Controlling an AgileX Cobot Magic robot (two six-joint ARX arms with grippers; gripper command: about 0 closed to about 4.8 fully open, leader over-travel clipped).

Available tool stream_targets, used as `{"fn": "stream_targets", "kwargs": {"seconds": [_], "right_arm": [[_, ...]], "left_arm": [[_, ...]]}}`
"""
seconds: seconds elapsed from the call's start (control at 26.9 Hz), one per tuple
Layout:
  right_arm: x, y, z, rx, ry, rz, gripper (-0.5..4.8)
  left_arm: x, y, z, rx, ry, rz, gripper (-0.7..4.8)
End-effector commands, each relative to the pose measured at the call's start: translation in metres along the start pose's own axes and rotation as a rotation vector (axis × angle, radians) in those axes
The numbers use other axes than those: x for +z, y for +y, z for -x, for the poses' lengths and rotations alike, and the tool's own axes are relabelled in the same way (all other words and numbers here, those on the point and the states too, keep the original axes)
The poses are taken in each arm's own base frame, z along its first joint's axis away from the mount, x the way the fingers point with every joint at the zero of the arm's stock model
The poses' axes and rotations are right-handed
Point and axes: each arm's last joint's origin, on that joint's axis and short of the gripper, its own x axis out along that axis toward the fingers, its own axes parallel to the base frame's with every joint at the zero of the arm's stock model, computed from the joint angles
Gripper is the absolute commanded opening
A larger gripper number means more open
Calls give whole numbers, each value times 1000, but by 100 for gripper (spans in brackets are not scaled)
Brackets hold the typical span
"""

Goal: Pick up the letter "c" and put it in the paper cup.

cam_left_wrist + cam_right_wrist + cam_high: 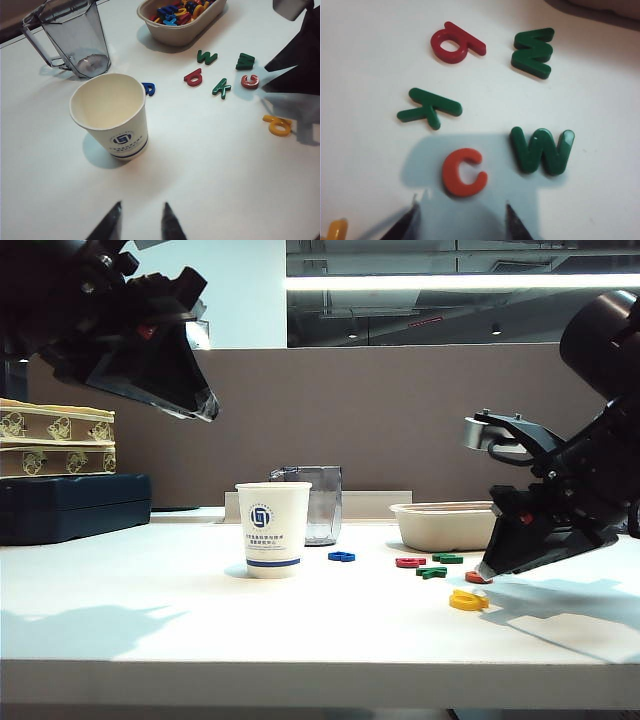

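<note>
White paper cup (pixel 111 115) sits empty; left claw (pixel 141 222) mostly shut near it, right claw (pixel 462 212) spread beside the letter "c" (pixel 463 172).

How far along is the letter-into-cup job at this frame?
Done: only the approach. The right tool hangs low over the letter "c", jaws open on either side of it, not gripping it. In hand: nothing; the c lies flat on the table beside a green w. Left: grasp, lift, carry to the paper cup, which looks empty, and drop it in. The left tool waits mostly shut above the cup side.
</note>
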Motion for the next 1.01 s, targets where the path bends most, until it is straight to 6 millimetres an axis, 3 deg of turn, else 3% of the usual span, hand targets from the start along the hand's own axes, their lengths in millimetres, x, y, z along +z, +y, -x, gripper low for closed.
{"fn": "stream_targets", "kwargs": {"seconds": [0.04,0.67,1.01], "right_arm": [[1,0,-1,-7,-12,7,212],[-1,-1,-7,-9,-8,28,212],[-11,-2,-20,2,35,17,212]], "left_arm": [[2,0,0,3,-14,6,97],[2,0,1,3,-16,6,97],[2,0,0,3,-15,6,97]]}}
